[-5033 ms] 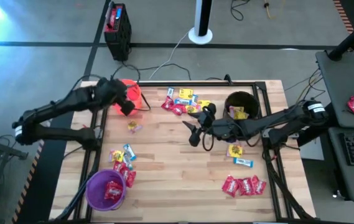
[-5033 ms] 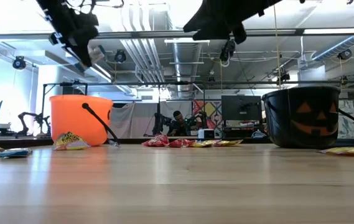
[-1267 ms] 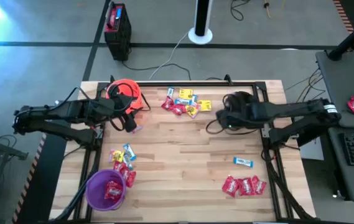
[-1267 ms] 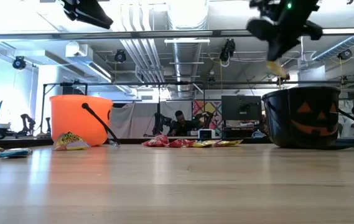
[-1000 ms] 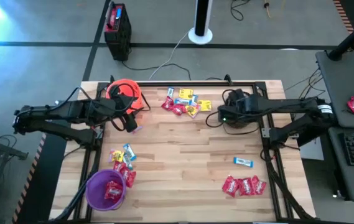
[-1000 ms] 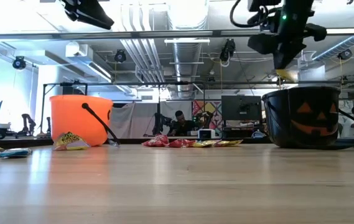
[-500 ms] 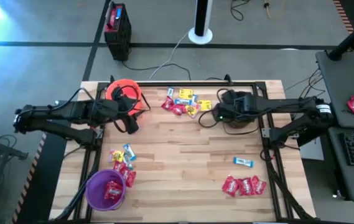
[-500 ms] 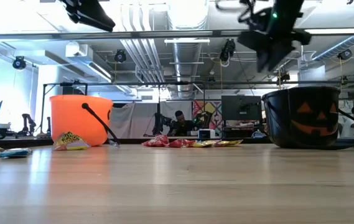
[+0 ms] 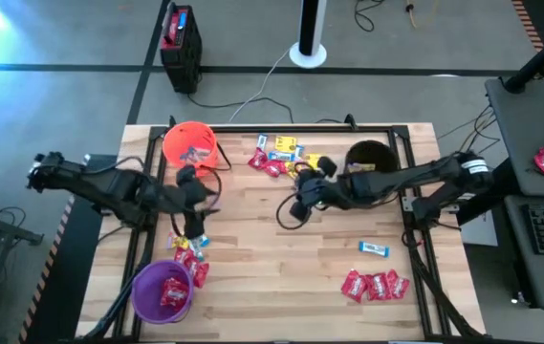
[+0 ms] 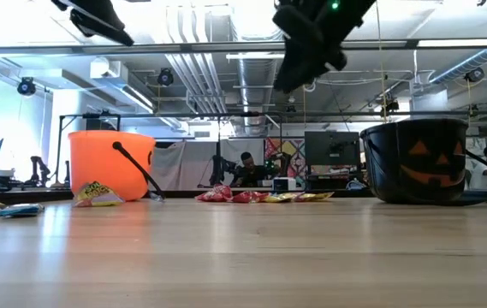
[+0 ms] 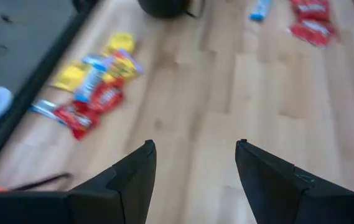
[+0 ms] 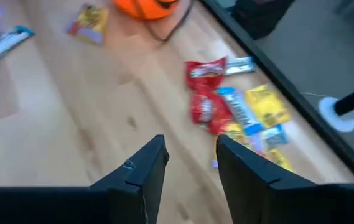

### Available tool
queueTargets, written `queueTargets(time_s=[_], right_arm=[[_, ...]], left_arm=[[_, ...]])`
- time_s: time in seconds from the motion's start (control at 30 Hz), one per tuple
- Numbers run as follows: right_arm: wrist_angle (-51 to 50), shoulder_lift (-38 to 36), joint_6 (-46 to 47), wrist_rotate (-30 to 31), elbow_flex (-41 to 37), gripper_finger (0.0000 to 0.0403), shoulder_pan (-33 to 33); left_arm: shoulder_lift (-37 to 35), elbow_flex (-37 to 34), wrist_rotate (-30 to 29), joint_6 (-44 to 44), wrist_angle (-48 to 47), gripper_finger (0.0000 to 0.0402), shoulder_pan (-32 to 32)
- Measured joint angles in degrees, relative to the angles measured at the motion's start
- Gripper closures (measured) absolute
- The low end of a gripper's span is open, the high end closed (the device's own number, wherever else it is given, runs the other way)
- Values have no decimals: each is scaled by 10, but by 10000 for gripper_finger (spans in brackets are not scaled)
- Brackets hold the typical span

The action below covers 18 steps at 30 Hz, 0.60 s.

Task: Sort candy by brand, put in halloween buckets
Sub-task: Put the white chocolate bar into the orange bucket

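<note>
The orange bucket (image 9: 190,145) stands at the far left, the black bucket (image 9: 370,158) at the far right and the purple bucket (image 9: 163,291), with red candy inside, at the near left. Candy lies in a mixed pile (image 9: 284,156) at the far middle, in a small heap (image 9: 189,258) by the purple bucket, as one blue-and-white packet (image 9: 374,249) and as red packets (image 9: 375,285) at the near right. My left gripper (image 11: 195,146) hangs open above the wood between the orange bucket and the small heap. My right gripper (image 12: 190,144) hangs open over the table's middle, near the mixed pile (image 12: 232,112).
A yellow packet (image 10: 96,193) lies on the wood beside the orange bucket (image 10: 110,164). Bare wood (image 9: 281,258) stretches across the middle and the near side. A black frame rail (image 9: 386,129) runs along the far edge, and cables hang around both arms.
My right gripper has swung from above the black bucket toward the table's middle and turned about; the yellow packet that hung at its fingers over the bucket is gone from them. My left gripper has gone from beside the orange bucket toward the near edge, tipping up toward level.
</note>
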Motion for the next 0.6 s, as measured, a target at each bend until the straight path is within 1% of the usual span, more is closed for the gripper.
queueTargets(time_s=[0.07, 0.1, 0.2, 0.3, 0.37, 0.43, 0.5, 0.53, 0.6], right_arm=[[-7, 11, 1, -32, 0, 273, 4], [-14, 14, 6, -59, 0, 274, 6], [-59, 24, 47, -165, 0, 278, 8], [-146, 30, 134, -282, 0, 281, 15], [-233, 36, 205, -338, 0, 282, 24], [-333, 43, 253, -355, -6, 279, 35], [-428, 48, 262, -355, -15, 272, 49], [-458, 49, 255, -355, -22, 267, 57], [-477, 48, 221, -350, -41, 254, 75]], left_arm=[[14, 0, 11, -16, 1, 199, -19], [21, 0, 16, -19, 0, 199, -28], [43, 0, 23, -21, -1, 199, -49], [60, 0, 21, -19, -1, 199, -56], [68, 0, 19, -17, -1, 199, -56], [74, 0, 7, -17, -1, 199, -56], [75, 0, -6, -13, -1, 199, -56], [75, 0, -9, -11, -1, 199, -56], [71, 0, -18, -7, -1, 199, -56]])
